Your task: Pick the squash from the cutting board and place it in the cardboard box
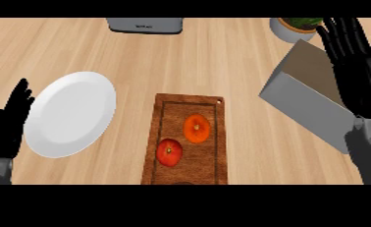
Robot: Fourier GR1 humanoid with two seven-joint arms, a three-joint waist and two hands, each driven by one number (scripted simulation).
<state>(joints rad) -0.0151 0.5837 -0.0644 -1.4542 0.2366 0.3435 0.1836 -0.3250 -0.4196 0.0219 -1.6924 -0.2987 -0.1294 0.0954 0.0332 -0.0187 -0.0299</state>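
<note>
Orange round squash (196,128) lies untouched on the brown wooden cutting board (217,137), lower centre; grey-sided cardboard box (308,103) waits right. Left hand (13,118) and right hand (346,49) hold nothing, fingers straight.

Kitchen: wood counter (217,54) w/ cutting board (161,123), plate (71,114), toaster (145,24).

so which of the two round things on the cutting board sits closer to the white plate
The red one, lower left on the cutting board; the orange one lies further up and right, away from the plate.
</note>
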